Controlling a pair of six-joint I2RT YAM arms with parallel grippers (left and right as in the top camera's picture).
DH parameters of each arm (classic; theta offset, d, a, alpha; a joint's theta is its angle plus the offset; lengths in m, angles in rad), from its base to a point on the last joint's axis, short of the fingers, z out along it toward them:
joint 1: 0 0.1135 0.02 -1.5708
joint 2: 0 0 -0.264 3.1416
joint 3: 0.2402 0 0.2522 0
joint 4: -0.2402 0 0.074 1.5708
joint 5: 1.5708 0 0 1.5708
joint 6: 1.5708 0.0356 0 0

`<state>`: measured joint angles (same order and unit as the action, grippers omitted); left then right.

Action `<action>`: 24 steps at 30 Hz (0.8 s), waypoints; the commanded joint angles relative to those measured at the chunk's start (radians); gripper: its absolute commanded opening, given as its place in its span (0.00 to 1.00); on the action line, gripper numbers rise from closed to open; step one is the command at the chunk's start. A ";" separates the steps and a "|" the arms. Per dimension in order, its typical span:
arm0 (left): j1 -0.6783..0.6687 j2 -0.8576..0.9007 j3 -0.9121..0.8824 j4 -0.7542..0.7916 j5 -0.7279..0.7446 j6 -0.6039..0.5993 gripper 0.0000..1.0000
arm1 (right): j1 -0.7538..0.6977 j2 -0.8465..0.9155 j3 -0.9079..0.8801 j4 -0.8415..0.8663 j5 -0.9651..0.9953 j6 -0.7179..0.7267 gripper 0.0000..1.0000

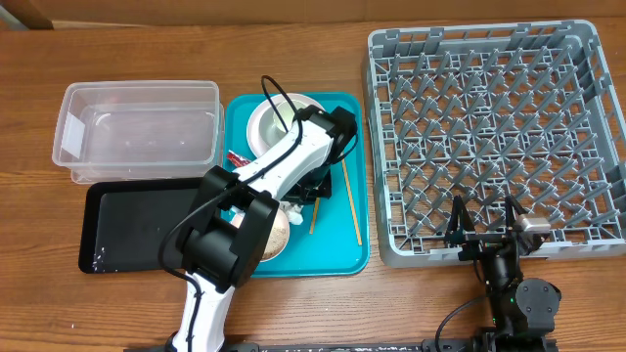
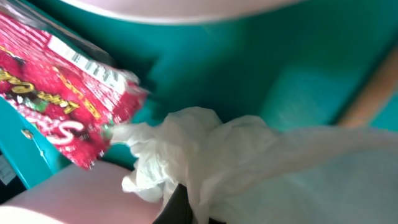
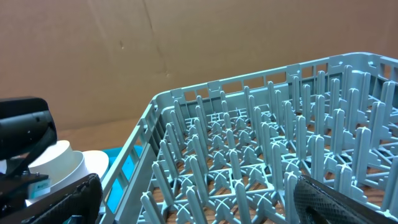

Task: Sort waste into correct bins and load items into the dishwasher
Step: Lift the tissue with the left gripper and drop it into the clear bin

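White crumpled napkin [image 2: 211, 149] lies on the teal tray [image 2: 261, 68], touching the red snack wrapper [image 2: 62, 93] on its left (print blurred); left gripper [image 1: 308, 191] reaches down onto it, fingers pressed together, pinching its folds; right gripper [image 1: 486, 233] hangs at the near edge of the grey dish rack [image 1: 489, 127], fingers spread wide.

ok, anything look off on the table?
Minor only: the chopsticks lie splayed apart on the teal tray. The crumpled napkin and red wrapper lie on the teal tray too.
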<state>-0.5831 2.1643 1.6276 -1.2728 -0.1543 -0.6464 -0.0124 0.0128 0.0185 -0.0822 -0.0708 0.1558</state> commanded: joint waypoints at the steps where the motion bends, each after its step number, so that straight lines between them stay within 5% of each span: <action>1: -0.007 -0.001 0.103 -0.044 0.062 0.050 0.04 | -0.001 -0.010 -0.011 0.005 0.002 -0.007 1.00; 12: 0.040 -0.002 0.484 -0.301 0.057 0.134 0.04 | -0.001 -0.010 -0.011 0.005 0.002 -0.007 1.00; 24: 0.390 -0.002 0.583 -0.380 0.160 0.139 0.04 | -0.001 -0.010 -0.011 0.005 0.002 -0.007 1.00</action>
<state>-0.2768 2.1639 2.1906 -1.6444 -0.0700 -0.5339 -0.0124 0.0128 0.0185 -0.0822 -0.0708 0.1558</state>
